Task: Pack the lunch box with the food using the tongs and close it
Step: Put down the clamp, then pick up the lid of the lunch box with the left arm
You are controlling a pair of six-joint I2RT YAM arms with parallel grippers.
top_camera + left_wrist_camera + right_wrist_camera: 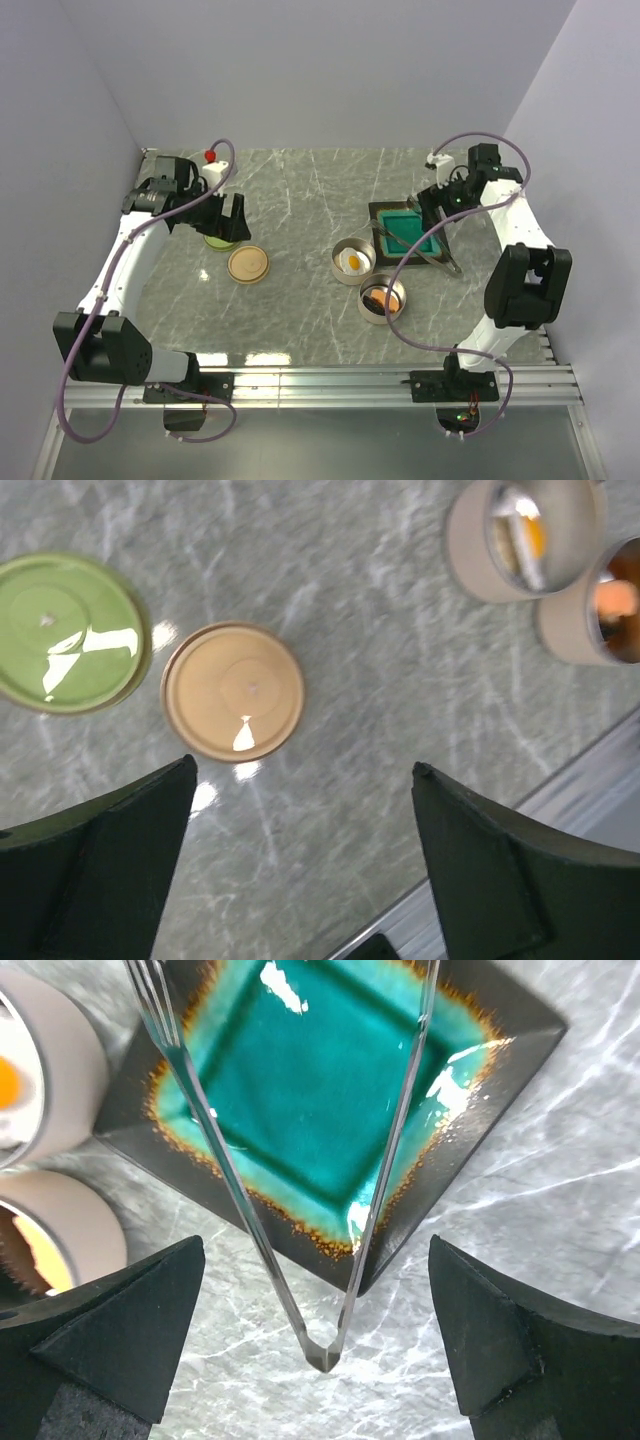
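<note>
The silver tongs (322, 1352) lie on the table with their arms reaching over the teal tray (310, 1070). My right gripper (315, 1250) is open and well above the tongs. Two round lunch box tins stand side by side: one (353, 262) holds the fried egg, the other (382, 298) holds orange and brown food. From above, the tongs (440, 260) angle off the tray's right side under the right gripper (436, 218). My left gripper (305, 770) is open and empty above bare marble, near a tan lid (232, 690) and a green lid (70, 632).
The teal tray (407, 229) has no food on it. The tan lid (248, 264) and green lid (215, 240) lie flat at the left. The tins (520, 535) show at the left wrist view's upper right. A metal rail (330, 380) runs along the near edge.
</note>
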